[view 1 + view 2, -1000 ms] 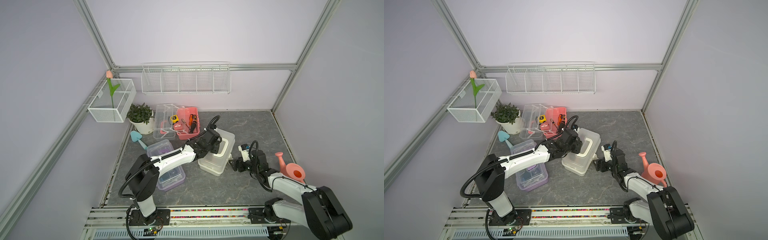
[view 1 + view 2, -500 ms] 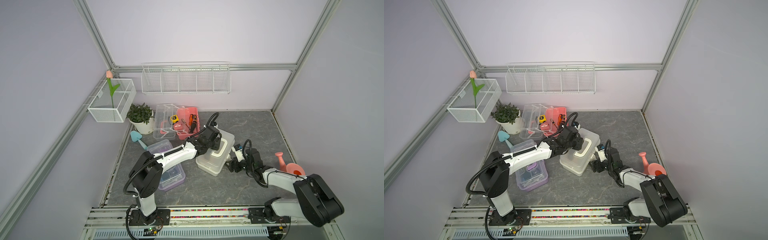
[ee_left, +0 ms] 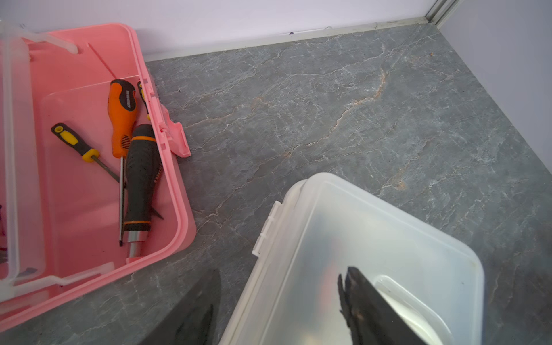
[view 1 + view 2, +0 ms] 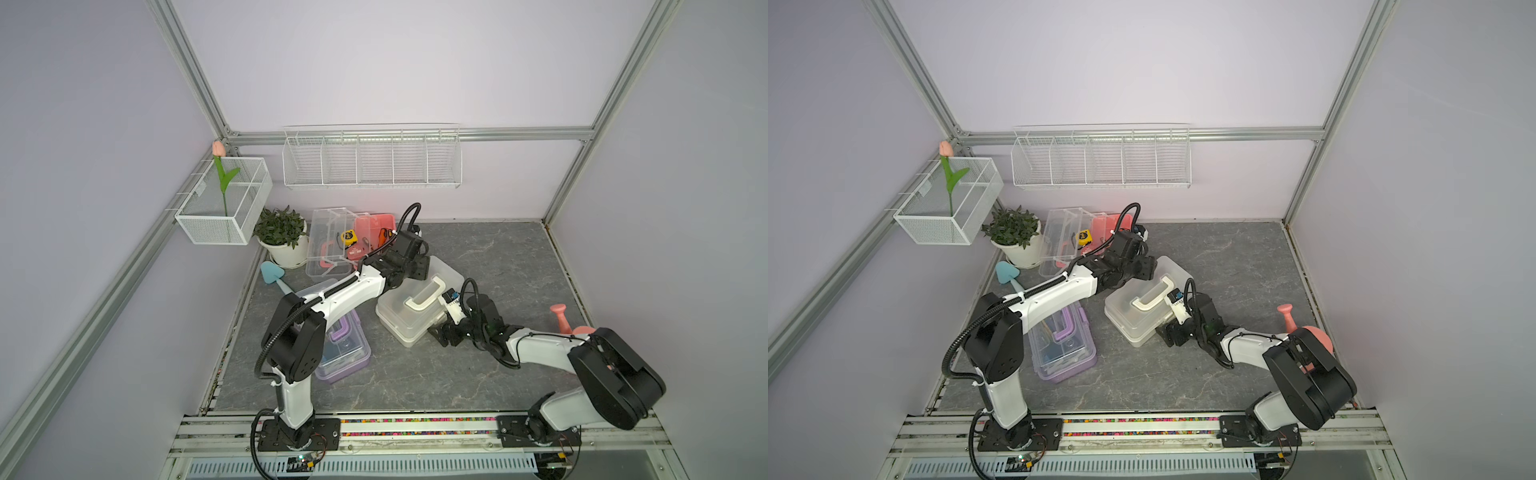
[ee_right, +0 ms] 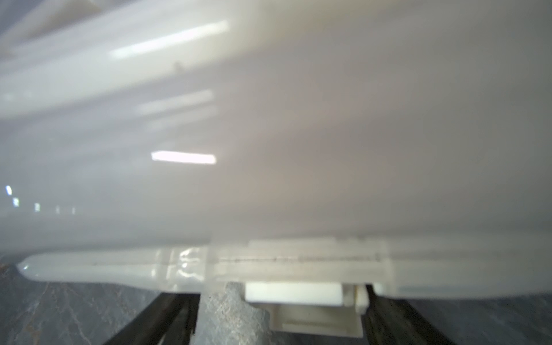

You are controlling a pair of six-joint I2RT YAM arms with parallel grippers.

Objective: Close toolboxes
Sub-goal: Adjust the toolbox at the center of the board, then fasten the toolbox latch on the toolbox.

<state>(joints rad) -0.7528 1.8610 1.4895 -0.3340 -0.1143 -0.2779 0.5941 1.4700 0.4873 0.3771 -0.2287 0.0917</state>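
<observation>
**A:** Left to right, what holds what?

**B:** The purple toolbox point(image 4: 349, 353), a small rectangular plastic box under a clear lid, sits by the left arm's base with its lid down. Coloured bits show dimly inside. Behind it the pink toolbox point(image 3: 89, 194), same make, lies open near the back wall with its clear lid point(image 4: 324, 232) folded out. An orange-handled screwdriver point(image 3: 122, 113), a black-handled screwdriver point(image 3: 140, 179) and a slim yellow-and-black one lie in the tub.

**A:** And the one being worked on?

**B:** The white toolbox point(image 4: 401, 322) sits mid-way across the grey stone-patterned floor point(image 3: 328, 104). Its frosted lid is down and the contents are unreadable. In both top views its long axis slants from front-left to back-right. The left gripper point(image 3: 280, 270) hovers at the far end with its jaws apart, one finger over the lid and one outside the rim, holding nothing.

**A:** Where's the catch?

**B:** It's on the long side facing the right arm, which is nearer. The right gripper point(image 5: 274, 291) sits low against that wall with its jaws spread. The white latch point(image 5: 298, 294) lies between them, floor shows on one side, and nothing is clamped. I'd judge the right arm fastens it. Whether the latch has snapped home, I cannot tell. The pink toolbox remains to shut.
</observation>
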